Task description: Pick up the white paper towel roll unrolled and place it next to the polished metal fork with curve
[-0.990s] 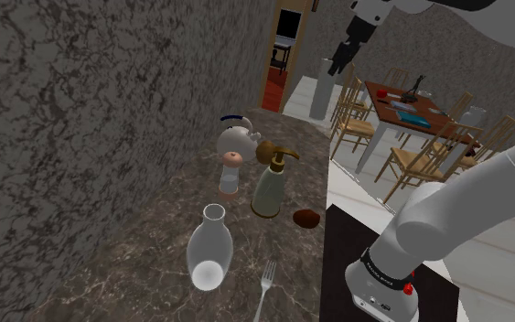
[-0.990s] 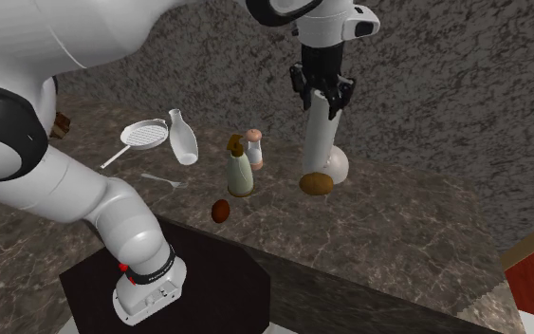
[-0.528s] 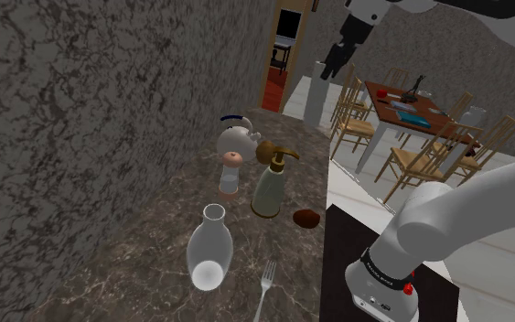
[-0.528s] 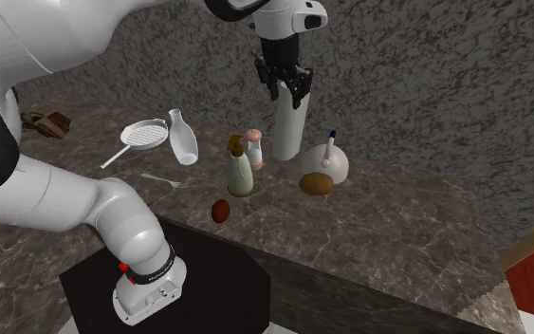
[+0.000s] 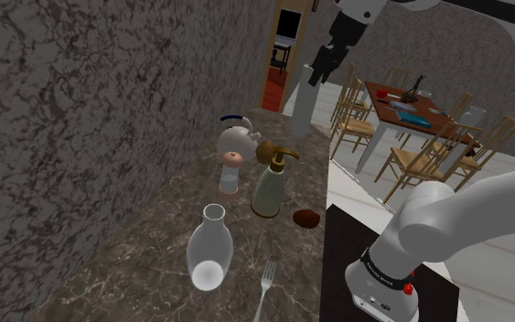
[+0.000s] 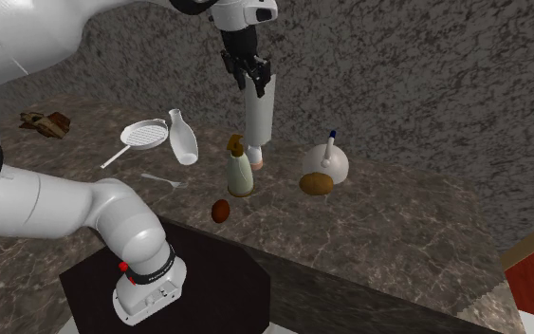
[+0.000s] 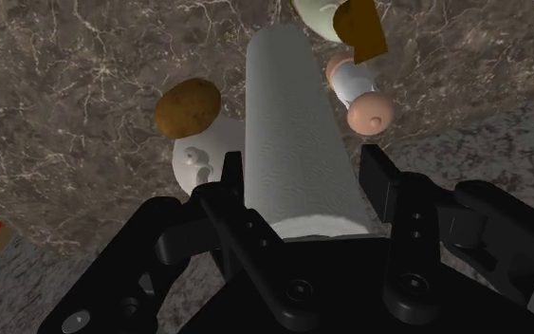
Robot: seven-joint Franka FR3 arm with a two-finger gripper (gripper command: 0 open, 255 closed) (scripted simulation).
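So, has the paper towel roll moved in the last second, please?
Yes: the paper towel roll, clasped by the gripper, has shifted to the second exterior view's left, from by the round white pot to above the small shaker.

**Where things sit on the counter**

Take the second exterior view. The pan [image 6: 144, 138] lies towards the left end of the counter [image 6: 388, 228], near the wall edge. The bottle [image 6: 183, 142] lies just beside it on the right, and the fork [image 6: 163, 178] lies before both. Mid-counter stands the dispenser [image 6: 240, 173], with the shaker [image 6: 255, 161] just behind it. To their right sits the round pot [image 6: 331, 163], the potato [image 6: 317, 183] against its front. The brown lump [image 6: 220, 211] lies near the front edge, by the stand [image 6: 198, 285]. The paper towel roll [image 6: 258, 116] hangs upright above the counter (clasped in the gripper [image 6: 255, 76]), over the shaker.
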